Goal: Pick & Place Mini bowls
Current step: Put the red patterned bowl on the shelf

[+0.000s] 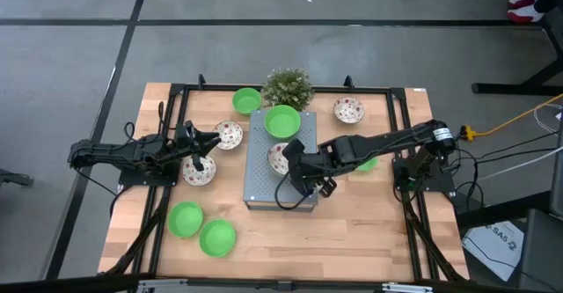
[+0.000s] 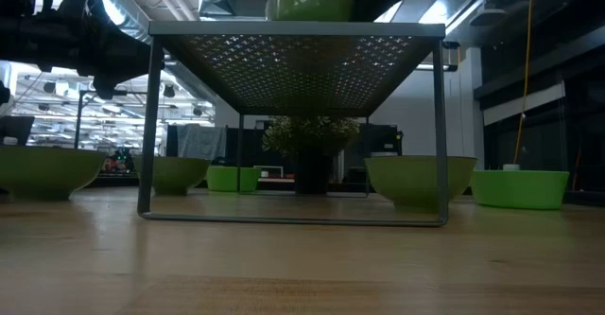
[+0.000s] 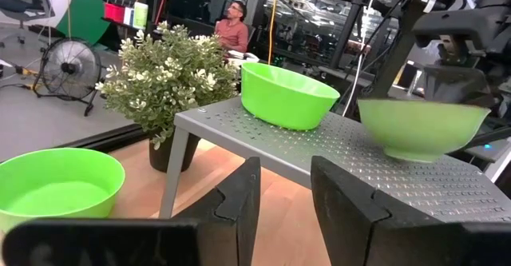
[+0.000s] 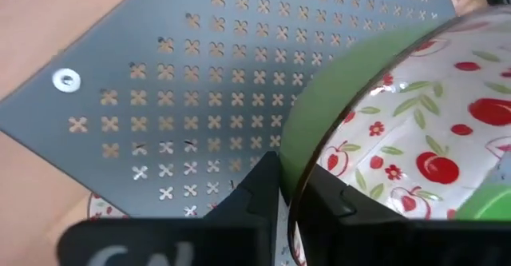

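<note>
So the right gripper (image 1: 295, 157) is sitting over the grey perforated rack (image 1: 264, 187) in the middle of the bench (image 1: 352, 231), and its fingers (image 4: 263, 188) are pinching the rim of a patterned bowl (image 4: 415, 150), one finger outside the green wall, the other inside on the cherry print. They're nearly closed, with just the rim between them. The bowl looks like it's resting on or just above the rack top; I can't tell which.

What the next move hangs on: a plain green bowl (image 1: 282, 120) is already on the rack just beyond the held one, toward the potted plant (image 1: 288, 87), so the free rack surface lies on the near side.

The left gripper (image 1: 209, 142) is waiting over the left part of the bench, fingers (image 3: 239, 202) parted with a clear gap and nothing in them, between two more patterned bowls (image 1: 228, 135) (image 1: 199, 170). Other green bowls (image 1: 186, 219) (image 1: 217, 238) are lying near the front left.

Funny thing: the left wrist view is showing the held bowl's outside as plain green (image 3: 421, 126), and the right wrist and high views are giving away the print inside. The low view just catches the rack from underneath.
</note>
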